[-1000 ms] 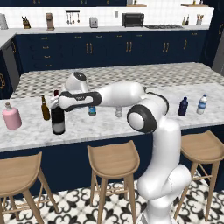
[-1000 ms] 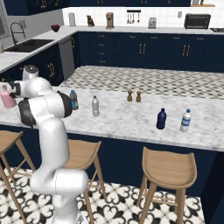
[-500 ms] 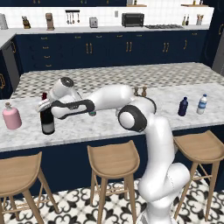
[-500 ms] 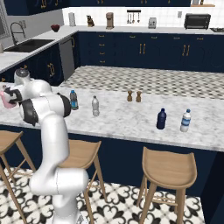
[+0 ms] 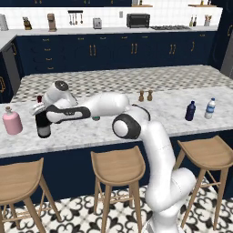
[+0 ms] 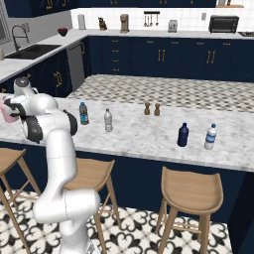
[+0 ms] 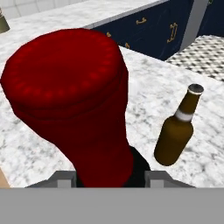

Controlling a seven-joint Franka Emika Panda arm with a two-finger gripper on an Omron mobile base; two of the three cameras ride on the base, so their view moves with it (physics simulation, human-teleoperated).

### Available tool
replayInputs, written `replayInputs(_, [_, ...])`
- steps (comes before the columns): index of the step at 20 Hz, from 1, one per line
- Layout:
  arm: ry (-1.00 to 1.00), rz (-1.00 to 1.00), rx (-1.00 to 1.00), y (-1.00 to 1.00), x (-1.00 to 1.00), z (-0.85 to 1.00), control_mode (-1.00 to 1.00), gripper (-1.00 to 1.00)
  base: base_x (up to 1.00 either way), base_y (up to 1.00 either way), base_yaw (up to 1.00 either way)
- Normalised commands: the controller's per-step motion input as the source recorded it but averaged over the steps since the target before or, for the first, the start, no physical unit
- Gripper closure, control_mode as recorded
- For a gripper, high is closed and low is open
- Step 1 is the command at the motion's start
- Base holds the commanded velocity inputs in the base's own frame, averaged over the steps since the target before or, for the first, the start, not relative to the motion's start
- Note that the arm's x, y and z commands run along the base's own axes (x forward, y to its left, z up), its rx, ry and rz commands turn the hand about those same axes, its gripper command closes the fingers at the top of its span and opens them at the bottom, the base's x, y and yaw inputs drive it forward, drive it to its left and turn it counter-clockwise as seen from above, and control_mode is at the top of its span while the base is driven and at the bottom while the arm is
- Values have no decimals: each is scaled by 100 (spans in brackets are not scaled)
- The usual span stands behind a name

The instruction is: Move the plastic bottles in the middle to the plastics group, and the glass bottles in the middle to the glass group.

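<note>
My gripper [image 5: 40, 109] is shut on the red-capped neck of the tall dark wine bottle [image 5: 43, 126], which stands upright near the left end of the island. The pink round bottle [image 5: 12, 122] sits just to its left. In the hand view the red neck [image 7: 74, 100] rises between my fingers, with the brown beer bottle [image 7: 178, 127] standing close by on the marble. The blue-teal plastic bottle [image 6: 84, 113] and the clear pale-capped bottle [image 6: 108, 120] stand mid-counter. The navy bottle [image 5: 190, 111] and the blue-labelled water bottle [image 5: 210, 108] stand at the right end.
The marble island counter [image 5: 113, 132] has a salt and pepper pair [image 5: 145, 96] near its middle. Wooden stools [image 5: 119, 166] line the front edge below. The pink bottle [image 6: 7, 112] is half hidden by my arm in the right base view.
My arm has swung left along the counter carrying the wine bottle, from near the left end to a spot a little closer to the pink bottle. The other bottles have not moved.
</note>
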Motion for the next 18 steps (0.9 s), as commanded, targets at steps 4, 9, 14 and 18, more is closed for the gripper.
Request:
replayInputs(4, [0,0,0,15,36,-21,-100,100,0,0,0])
replayInputs(9, [0,0,0,0,3,-36,-100,100,0,0,0])
replayInputs(14, [-2,0,0,0,10,-76,-100,100,0,0,0])
replayInputs(18, [-4,0,0,0,0,-21,-100,100,0,0,0])
